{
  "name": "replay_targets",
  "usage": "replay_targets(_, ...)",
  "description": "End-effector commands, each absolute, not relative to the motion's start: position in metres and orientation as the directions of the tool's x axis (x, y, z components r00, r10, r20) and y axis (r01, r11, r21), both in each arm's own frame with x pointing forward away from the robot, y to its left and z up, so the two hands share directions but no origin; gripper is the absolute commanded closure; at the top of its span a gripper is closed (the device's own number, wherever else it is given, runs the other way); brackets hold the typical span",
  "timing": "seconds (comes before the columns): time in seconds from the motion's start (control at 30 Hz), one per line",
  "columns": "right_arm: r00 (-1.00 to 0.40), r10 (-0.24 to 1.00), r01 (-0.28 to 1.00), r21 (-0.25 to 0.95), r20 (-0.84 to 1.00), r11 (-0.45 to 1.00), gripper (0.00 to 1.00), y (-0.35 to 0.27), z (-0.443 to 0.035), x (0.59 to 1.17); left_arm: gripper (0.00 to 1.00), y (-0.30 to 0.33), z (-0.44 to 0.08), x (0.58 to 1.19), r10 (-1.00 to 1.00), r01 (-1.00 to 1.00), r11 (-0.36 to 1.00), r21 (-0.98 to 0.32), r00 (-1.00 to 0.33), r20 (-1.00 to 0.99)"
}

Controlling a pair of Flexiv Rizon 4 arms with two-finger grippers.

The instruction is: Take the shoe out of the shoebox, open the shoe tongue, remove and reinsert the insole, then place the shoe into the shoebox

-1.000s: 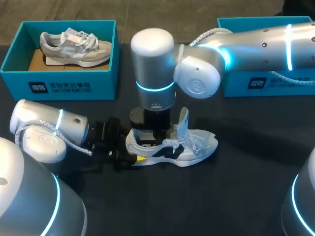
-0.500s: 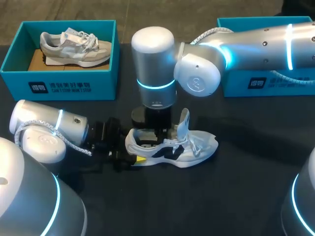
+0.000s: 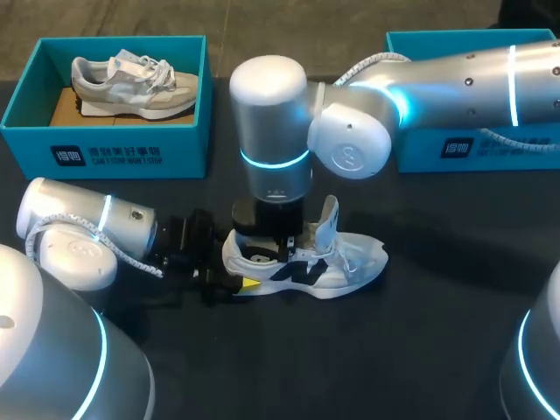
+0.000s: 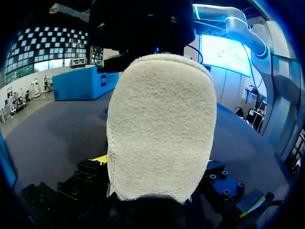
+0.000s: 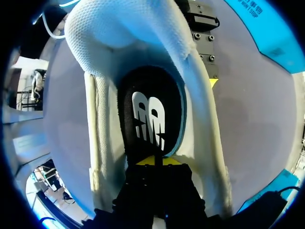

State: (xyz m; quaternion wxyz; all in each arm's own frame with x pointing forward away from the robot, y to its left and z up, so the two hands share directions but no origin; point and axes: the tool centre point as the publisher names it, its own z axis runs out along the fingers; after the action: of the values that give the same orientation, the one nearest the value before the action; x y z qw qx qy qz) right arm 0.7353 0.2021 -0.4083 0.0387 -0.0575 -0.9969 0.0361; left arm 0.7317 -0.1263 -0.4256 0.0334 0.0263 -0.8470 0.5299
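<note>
A white shoe with dark side marks lies on the black table, its tongue pulled upright. My right gripper points straight down into the shoe's opening. In the right wrist view its yellow tips meet, shut on the middle of the black insole with a white logo. My left gripper lies low on the table at the shoe's heel. The pale heel sits between its wide-set fingers, which press it from both sides.
A teal shoebox at the back left holds a grey shoe. A second teal box stands at the back right, partly behind my right arm. Bare black tabletop lies in front of the white shoe.
My right gripper's fingers have closed inside the shoe, and the arm has sunk slightly. The left arm and the shoe have stayed put.
</note>
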Motion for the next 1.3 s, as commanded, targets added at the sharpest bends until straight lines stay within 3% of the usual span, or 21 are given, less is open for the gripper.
replay_targets(0.03, -0.991, 0.135, 0.133, -0.062, 0.024, 0.989, 1.00, 0.198, -0.424, 0.720, 1.00, -0.127, -0.429, 0.734, -0.011, -0.083, 0.441, -0.894, -0.996, 0.087)
replay_targets(0.83, -0.991, 0.128, 0.119, 0.213, -0.029, 0.970, 1.00, 0.181, -0.328, 0.740, 1.00, -0.127, -0.429, 0.734, -0.011, -0.083, 0.441, -0.894, -0.996, 0.087)
replay_targets(1.3, -0.993, 0.104, 0.086, 0.248, -0.060, 0.965, 1.00, 0.173, -0.307, 0.750, 1.00, -0.127, -0.429, 0.734, -0.011, -0.083, 0.441, -0.894, -0.996, 0.087)
